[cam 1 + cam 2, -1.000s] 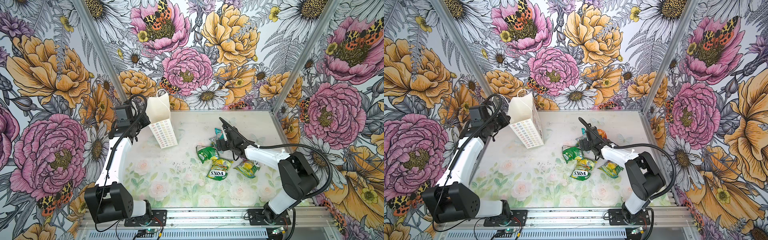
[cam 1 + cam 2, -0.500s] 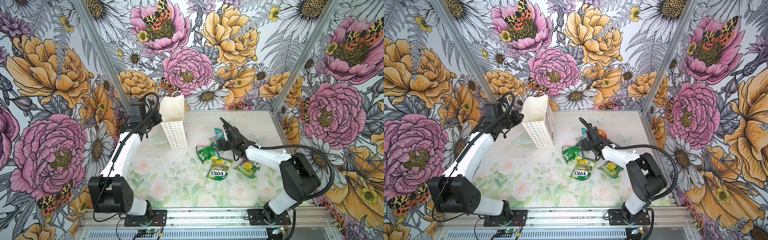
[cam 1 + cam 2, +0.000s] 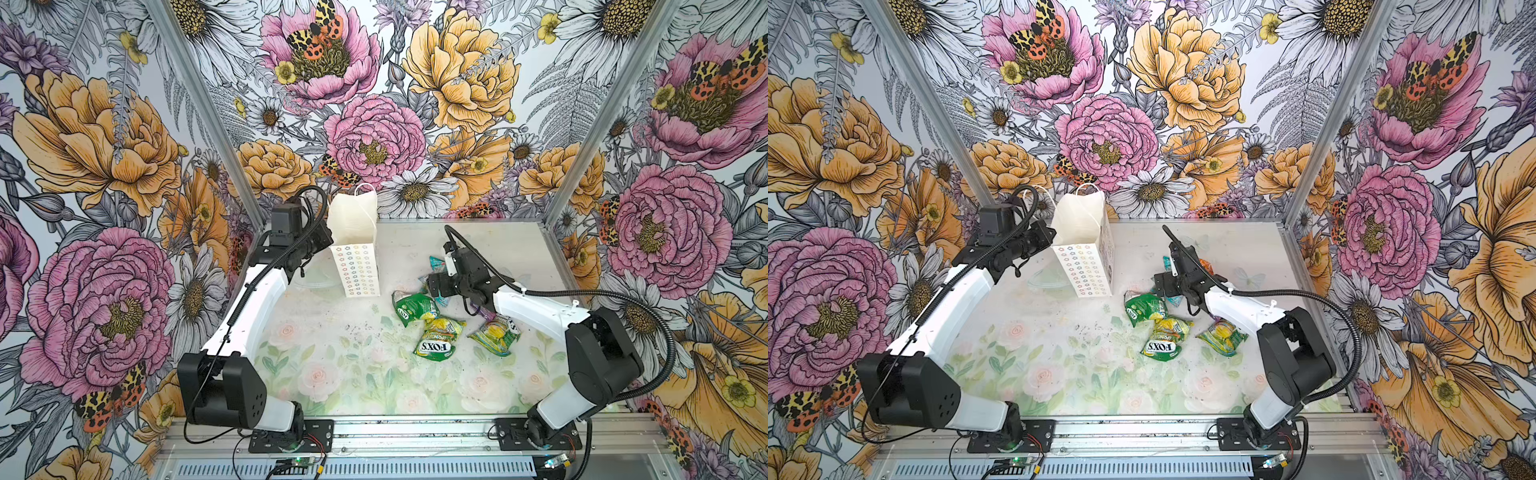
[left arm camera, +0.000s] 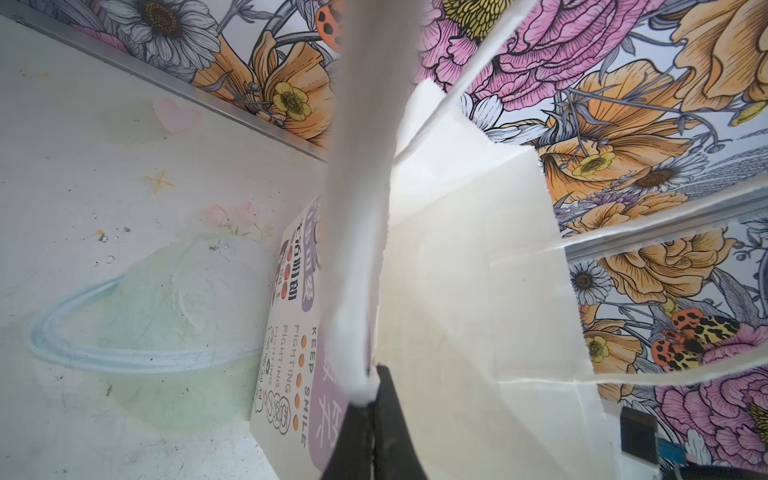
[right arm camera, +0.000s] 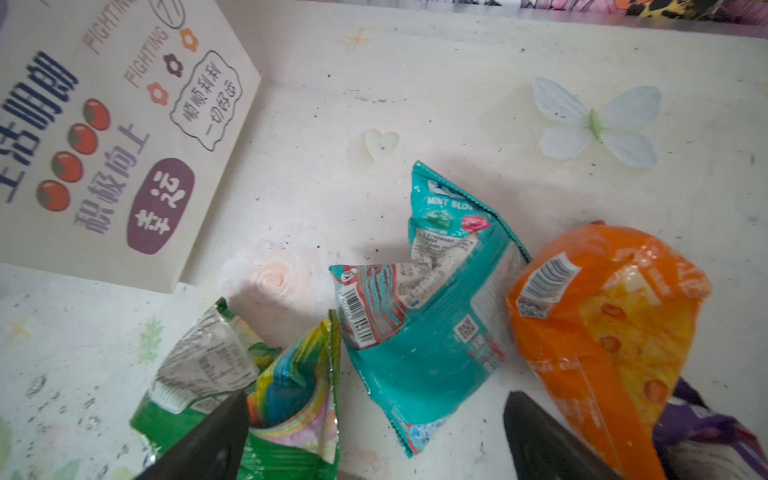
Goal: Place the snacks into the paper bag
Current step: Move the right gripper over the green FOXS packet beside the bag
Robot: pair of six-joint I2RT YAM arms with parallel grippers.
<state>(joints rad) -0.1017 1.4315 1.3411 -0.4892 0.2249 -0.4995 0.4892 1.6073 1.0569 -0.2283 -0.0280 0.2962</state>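
White paper bag (image 3: 359, 266) stands upright; crinkled foil snacks (image 3: 438, 340) clustered beside it.

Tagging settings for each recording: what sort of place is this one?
Likely a purpose-built robot test booth, not a home: robot arms bolted to an aluminium rail, flower-printed wall panels boxing in a tabletop, with a paper bag and snacks staged on it.
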